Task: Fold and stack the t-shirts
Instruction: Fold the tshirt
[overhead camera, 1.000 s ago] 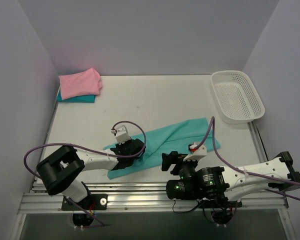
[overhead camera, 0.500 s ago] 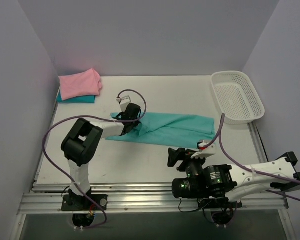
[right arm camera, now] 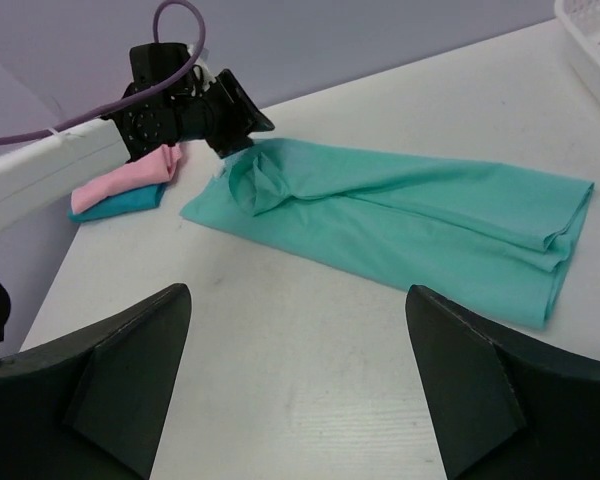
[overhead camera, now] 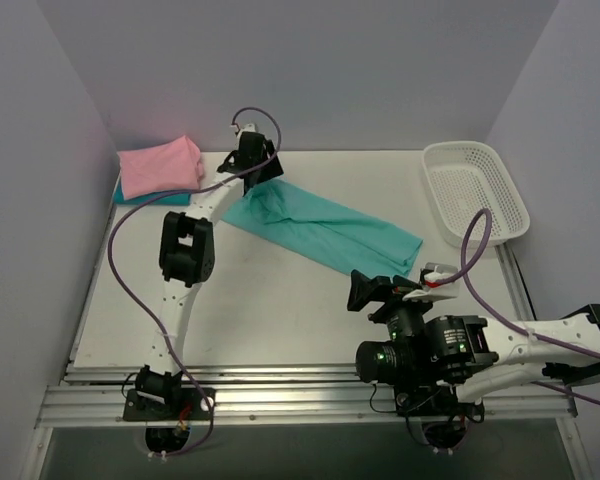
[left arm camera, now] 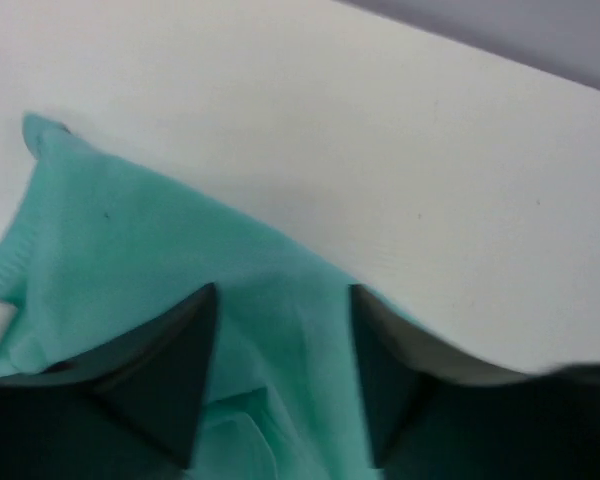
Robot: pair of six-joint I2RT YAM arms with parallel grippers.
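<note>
A teal-green t-shirt (overhead camera: 330, 228) lies folded into a long strip, running diagonally from back left to centre right on the table. My left gripper (overhead camera: 263, 175) is stretched to the back, at the strip's bunched left end (right arm camera: 255, 180). In its wrist view the fingers (left arm camera: 185, 350) stand apart, open, with the cloth (left arm camera: 130, 250) under and between them. My right gripper (overhead camera: 372, 288) hovers open over bare table in front of the strip (right arm camera: 410, 215), nothing between its fingers (right arm camera: 130, 370). A folded pink t-shirt (overhead camera: 158, 167) rests on a darker teal-blue one (overhead camera: 135, 198) at the back left.
A white mesh basket (overhead camera: 500, 225) stands at the back right, its corner showing in the right wrist view (right arm camera: 592, 40). Walls close the table at the back and both sides. The left arm's purple cable (overhead camera: 120, 270) loops over the table's left part.
The left arm has swept from the table's front to the back left, dragging the green shirt's end toward the pink stack, and its jaws have opened. The right gripper has drawn back to the right.
</note>
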